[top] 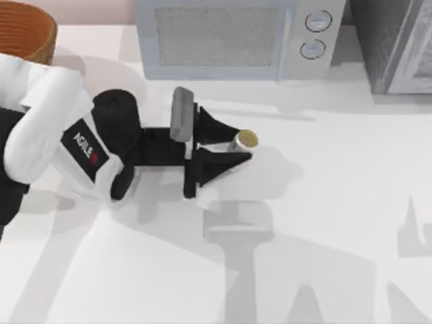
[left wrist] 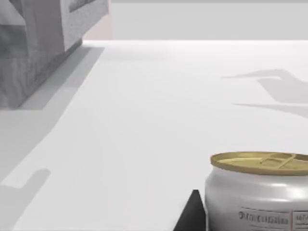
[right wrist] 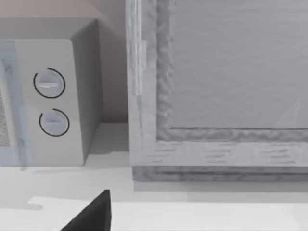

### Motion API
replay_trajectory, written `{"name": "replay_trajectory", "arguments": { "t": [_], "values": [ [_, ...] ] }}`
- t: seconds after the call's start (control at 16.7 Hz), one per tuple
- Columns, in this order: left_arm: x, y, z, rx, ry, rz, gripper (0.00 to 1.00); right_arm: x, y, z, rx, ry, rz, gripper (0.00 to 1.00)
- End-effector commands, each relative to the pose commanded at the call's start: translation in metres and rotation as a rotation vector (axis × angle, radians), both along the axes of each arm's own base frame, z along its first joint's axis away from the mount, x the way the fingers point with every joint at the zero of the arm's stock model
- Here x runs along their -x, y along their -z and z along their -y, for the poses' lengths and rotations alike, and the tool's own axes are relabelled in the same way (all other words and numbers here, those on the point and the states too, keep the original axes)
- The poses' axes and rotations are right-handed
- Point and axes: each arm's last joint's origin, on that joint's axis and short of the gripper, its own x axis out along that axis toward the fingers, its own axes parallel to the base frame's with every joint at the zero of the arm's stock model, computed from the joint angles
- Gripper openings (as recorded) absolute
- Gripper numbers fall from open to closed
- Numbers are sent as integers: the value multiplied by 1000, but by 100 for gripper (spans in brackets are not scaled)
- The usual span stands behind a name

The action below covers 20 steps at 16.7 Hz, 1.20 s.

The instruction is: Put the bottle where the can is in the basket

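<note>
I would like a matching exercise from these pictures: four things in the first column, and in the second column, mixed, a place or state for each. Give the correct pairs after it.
Column one:
1. small white can with dull gold top
2. round orange-brown woven wicker basket
3. pale grey microwave with two round dials
4. left arm's black end effector

Column two:
A. top view's far left corner
B. along the back edge, behind the can
C. on the white table, between two black fingers
D. fingers on either side of the can

Pairs: 1-C, 2-A, 3-B, 4-D
</note>
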Motion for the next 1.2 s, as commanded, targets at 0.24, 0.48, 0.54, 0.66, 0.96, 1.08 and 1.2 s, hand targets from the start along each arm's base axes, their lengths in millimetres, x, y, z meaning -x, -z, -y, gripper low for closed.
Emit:
{"name": "replay_trajectory", "arguments": {
  "t": [0.24, 0.48, 0.54, 0.66, 0.96, 1.08, 1.2],
  "values": [
    [0, 0, 0, 0, 0, 0, 8, 0, 0, 0, 0, 0, 0, 100],
    [0, 0, 0, 0, 0, 0, 38, 0, 0, 0, 0, 0, 0, 100],
    [0, 0, 0, 0, 0, 0, 45, 0, 0, 0, 0, 0, 0, 100],
    [0, 0, 0, 0, 0, 0, 60, 0, 0, 0, 0, 0, 0, 100],
    [0, 0, 0, 0, 0, 0, 98, 0, 0, 0, 0, 0, 0, 100],
    [0, 0, 0, 0, 0, 0, 100, 0, 0, 0, 0, 0, 0, 100],
    [0, 0, 0, 0, 0, 0, 100, 0, 0, 0, 0, 0, 0, 100]
  ]
}}
